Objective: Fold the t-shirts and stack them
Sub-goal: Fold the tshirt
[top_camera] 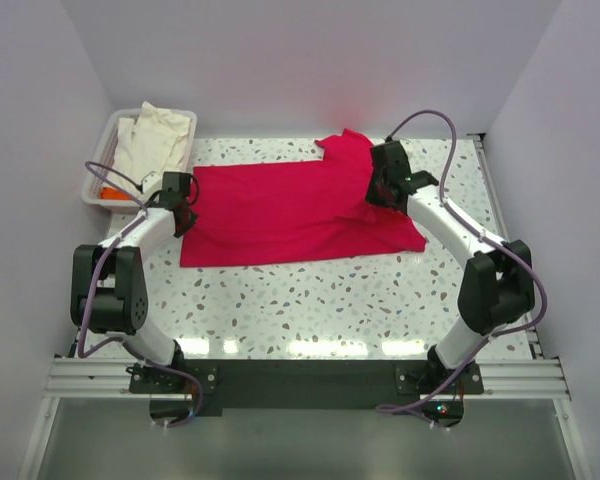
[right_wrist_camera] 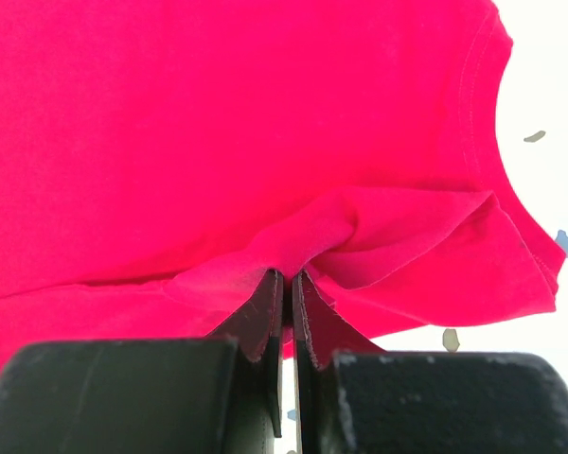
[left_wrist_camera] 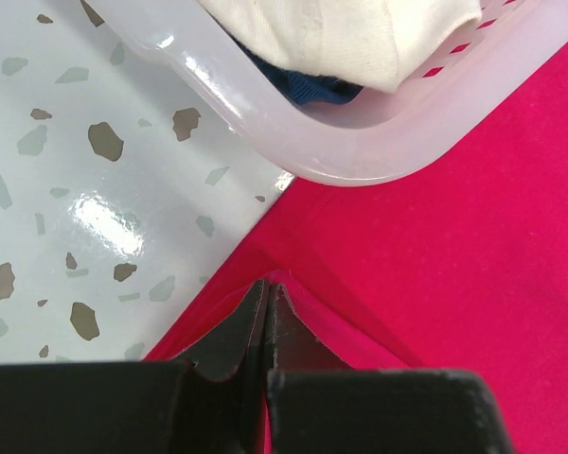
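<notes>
t-shirt [top_camera: 280, 215] red, on table [top_camera: 330, 300] | left fingers [left_wrist_camera: 235, 342] pinching its left edge | right fingers [right_wrist_camera: 263, 322] pinching a fold

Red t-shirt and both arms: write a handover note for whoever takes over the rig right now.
Left gripper: shut, pinching the red t-shirt at its edge by the tray.
Right gripper: shut on a bunched pinch of the same shirt near its neckline.
The red shirt lies spread on the table. The cream t-shirt sits crumpled in the tray, with orange fabric at its near end.
Done: both grips set.
Left: fold the red shirt, then the others, and stack.
</notes>
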